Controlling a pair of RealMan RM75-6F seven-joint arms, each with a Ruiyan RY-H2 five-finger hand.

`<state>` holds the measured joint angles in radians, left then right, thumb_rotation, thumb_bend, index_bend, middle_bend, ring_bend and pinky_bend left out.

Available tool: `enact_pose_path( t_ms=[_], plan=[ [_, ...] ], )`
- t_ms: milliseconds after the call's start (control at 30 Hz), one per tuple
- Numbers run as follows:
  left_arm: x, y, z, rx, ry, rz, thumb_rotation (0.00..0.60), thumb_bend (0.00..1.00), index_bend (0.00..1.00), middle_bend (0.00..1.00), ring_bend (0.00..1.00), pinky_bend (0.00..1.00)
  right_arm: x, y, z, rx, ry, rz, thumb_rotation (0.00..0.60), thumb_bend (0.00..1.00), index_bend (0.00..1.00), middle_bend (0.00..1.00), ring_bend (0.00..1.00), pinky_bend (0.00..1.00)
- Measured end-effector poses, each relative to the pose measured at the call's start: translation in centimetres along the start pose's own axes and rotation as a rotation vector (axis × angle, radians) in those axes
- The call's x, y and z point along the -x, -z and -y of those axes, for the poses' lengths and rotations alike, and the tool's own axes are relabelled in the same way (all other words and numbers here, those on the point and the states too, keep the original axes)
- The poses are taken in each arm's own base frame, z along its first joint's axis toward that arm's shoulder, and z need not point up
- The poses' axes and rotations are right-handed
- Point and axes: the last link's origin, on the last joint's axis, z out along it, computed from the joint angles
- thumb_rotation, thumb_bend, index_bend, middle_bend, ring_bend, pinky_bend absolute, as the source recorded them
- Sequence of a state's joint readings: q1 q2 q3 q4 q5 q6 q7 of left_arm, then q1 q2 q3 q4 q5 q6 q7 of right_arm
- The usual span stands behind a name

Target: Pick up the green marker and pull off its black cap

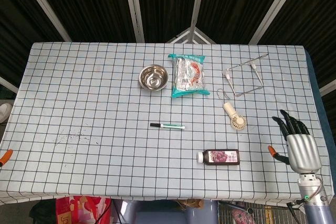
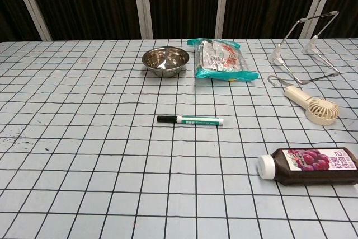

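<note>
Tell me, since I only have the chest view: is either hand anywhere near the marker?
Observer: No. The head view shows the right hand at the table's right edge, far from the marker.
Operator: Is it holding anything?
Observer: Nothing; its fingers are spread and point away from the robot.
Operator: And the left hand?
Observer: Only an orange tip shows at the head view's left edge, so I cannot tell how that hand lies.
Operator: What lies between the right hand and the marker?
Observer: The bottle and the fan.
</note>
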<state>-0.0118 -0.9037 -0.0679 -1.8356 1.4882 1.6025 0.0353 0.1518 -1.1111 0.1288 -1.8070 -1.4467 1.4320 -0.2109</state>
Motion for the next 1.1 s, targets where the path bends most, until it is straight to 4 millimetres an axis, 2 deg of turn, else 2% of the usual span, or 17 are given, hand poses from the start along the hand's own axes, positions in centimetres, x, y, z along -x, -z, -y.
enact_pose_path(
  t_ms=[167, 400, 533, 733, 933, 1100],
  plan=[
    [-0.1, -0.1, 0.0, 0.000, 0.004, 0.003, 0.600, 0.33, 0.06, 0.00, 0.00, 0.00, -0.1, -1.8, 3.6, -0.052, -0.020, 0.052, 0.600, 0.25, 0.21, 0.08, 0.14, 0.19],
    [-0.1, 0.0, 0.8, -0.013, -0.024, 0.008, 0.600, 0.33, 0.06, 0.00, 0.00, 0.00, 0.3, -6.2, 9.3, -0.122, -0.056, 0.099, 0.600, 0.25, 0.21, 0.08, 0.14, 0.19],
    [-0.1, 0.1, 1.6, -0.034, -0.032, 0.010, 0.600, 0.33, 0.06, 0.00, 0.00, 0.00, 1.2, -8.7, 13.0, -0.154, -0.088, 0.143, 0.600, 0.25, 0.23, 0.08, 0.14, 0.19],
    [-0.2, 0.3, 2.7, -0.058, -0.032, 0.007, 0.600, 0.33, 0.07, 0.00, 0.00, 0.00, 3.3, -11.4, 18.4, -0.202, -0.108, 0.210, 0.600, 0.25, 0.26, 0.08, 0.14, 0.19],
    [0.2, 0.1, 3.0, -0.064, -0.038, 0.017, 0.600, 0.33, 0.07, 0.00, 0.00, 0.00, 5.9, -12.7, 21.6, -0.222, -0.102, 0.260, 0.600, 0.25, 0.30, 0.08, 0.14, 0.19],
    [0.4, -0.1, 3.0, -0.069, -0.045, 0.021, 0.600, 0.33, 0.07, 0.00, 0.00, 0.00, 7.9, -13.1, 23.1, -0.227, -0.099, 0.305, 0.600, 0.25, 0.32, 0.08, 0.14, 0.19]
  ],
)
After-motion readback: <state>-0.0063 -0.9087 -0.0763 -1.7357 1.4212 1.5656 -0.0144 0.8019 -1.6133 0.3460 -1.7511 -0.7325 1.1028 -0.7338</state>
